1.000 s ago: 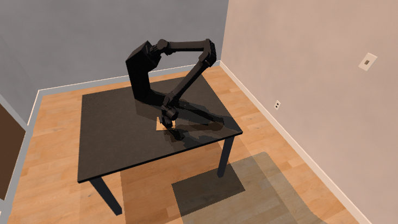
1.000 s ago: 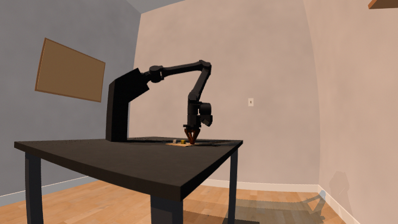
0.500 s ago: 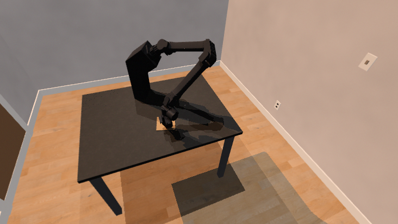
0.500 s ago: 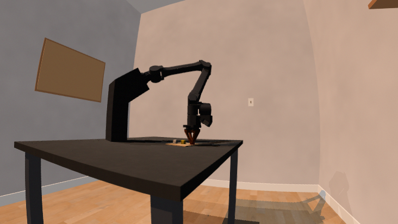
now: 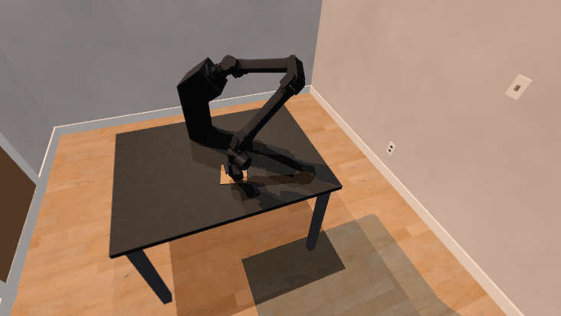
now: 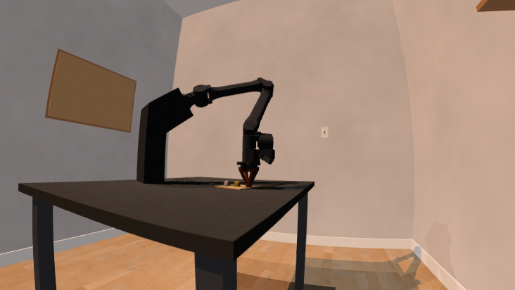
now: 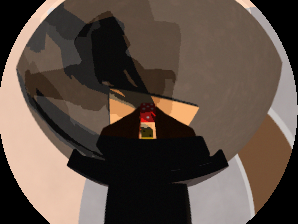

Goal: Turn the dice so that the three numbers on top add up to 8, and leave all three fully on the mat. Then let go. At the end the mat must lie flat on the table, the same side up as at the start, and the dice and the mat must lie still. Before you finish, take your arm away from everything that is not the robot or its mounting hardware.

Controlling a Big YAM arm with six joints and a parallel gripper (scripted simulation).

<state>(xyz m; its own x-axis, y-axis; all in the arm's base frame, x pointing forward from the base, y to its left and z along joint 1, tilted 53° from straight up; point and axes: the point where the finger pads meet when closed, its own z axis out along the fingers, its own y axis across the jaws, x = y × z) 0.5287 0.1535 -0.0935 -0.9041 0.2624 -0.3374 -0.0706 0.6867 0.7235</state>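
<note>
One pincer [image 5: 235, 174] [image 6: 248, 185] [image 7: 147, 110] grips one red die [image 7: 147, 116]; one mat [image 5: 224, 179] [image 6: 220, 186] [image 7: 181, 111] bears two other dice [image 6: 236, 184] [image 7: 146, 132].

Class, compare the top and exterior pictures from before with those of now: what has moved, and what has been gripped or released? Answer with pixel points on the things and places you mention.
Nothing has visibly moved, and no new grip or release shows. The black arm [image 5: 264, 116] [image 6: 233, 87], its pincer [image 5: 236, 177] [image 6: 248, 185] [image 7: 147, 110], the white die [image 6: 226, 182], the yellow die [image 6: 236, 184] [image 7: 146, 132] and the tan mat [image 5: 224, 180] [image 6: 225, 186] [image 7: 182, 111] all stayed put.
</note>
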